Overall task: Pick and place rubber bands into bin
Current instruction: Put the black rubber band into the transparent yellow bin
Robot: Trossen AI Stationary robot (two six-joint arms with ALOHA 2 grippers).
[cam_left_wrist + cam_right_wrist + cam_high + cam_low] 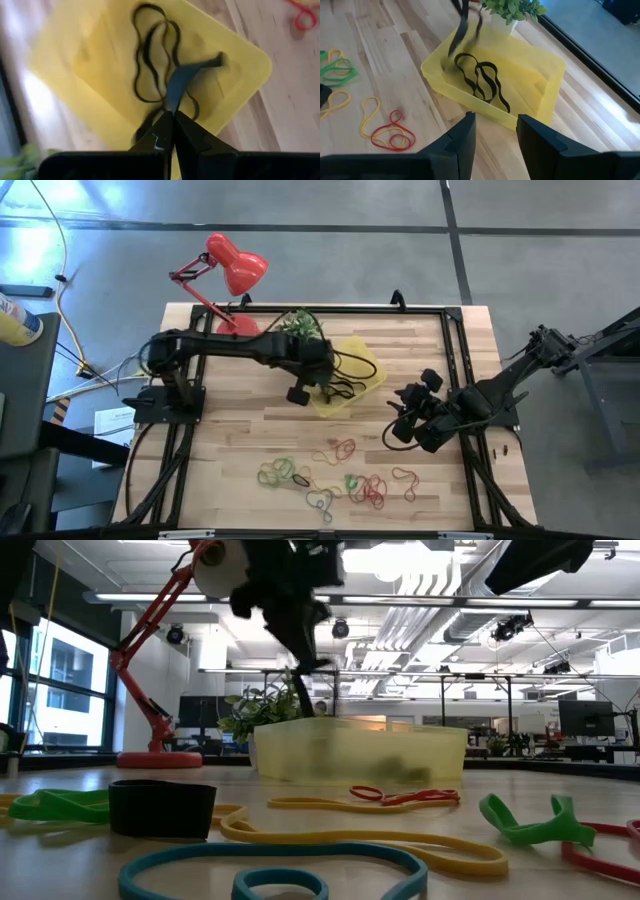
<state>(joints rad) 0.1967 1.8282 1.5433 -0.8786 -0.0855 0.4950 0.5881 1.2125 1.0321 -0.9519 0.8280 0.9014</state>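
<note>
Black rubber bands (pixel 155 65) lie in the bin (pixel 240 75) below the closed left gripper (pixel 172 122).

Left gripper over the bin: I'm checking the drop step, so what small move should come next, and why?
Probably open the fingers. The left gripper is shut on a black rubber band hanging over the yellow bin, with black bands already inside.

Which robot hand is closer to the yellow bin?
The left hand. It hangs right at the yellow bin's edge, shut on a black rubber band. The right hand waits open, off to the bin's side over the table.
</note>
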